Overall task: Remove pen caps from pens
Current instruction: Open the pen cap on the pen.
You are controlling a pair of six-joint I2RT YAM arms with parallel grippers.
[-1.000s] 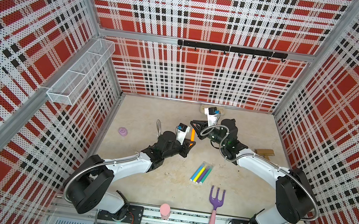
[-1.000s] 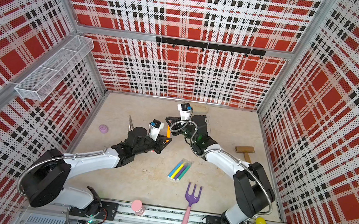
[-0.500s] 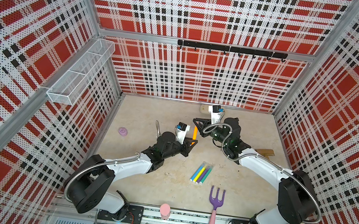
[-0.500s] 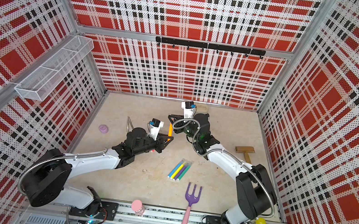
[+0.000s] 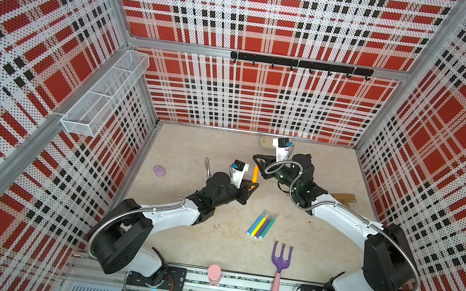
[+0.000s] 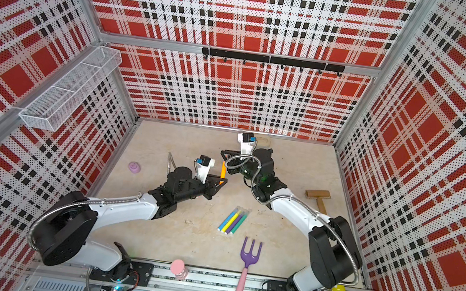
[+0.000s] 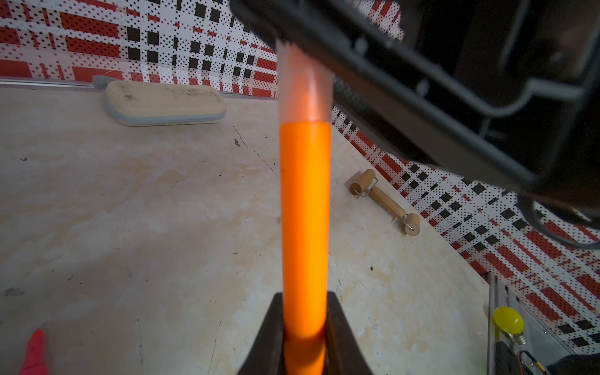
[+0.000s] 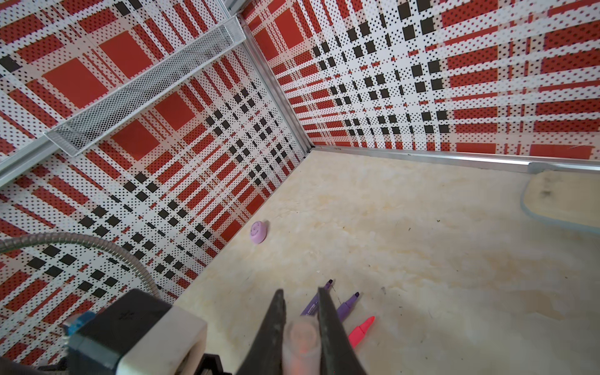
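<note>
No word, brand or number is legible anywhere; the only mark is a smiley face on the small purple puck (image 8: 258,231).

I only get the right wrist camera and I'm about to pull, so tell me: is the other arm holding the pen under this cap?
Observer: Yes, the left gripper is shut on the orange pen at its barrel.
Operator: Is the cap off yet?
Observer: No, the left wrist view shows the clear cap meeting the barrel, no gap.
Operator: Any capped pens waiting?
Observer: Yes, four pens lie side by side near the purple fork, caps seemingly on.
</note>
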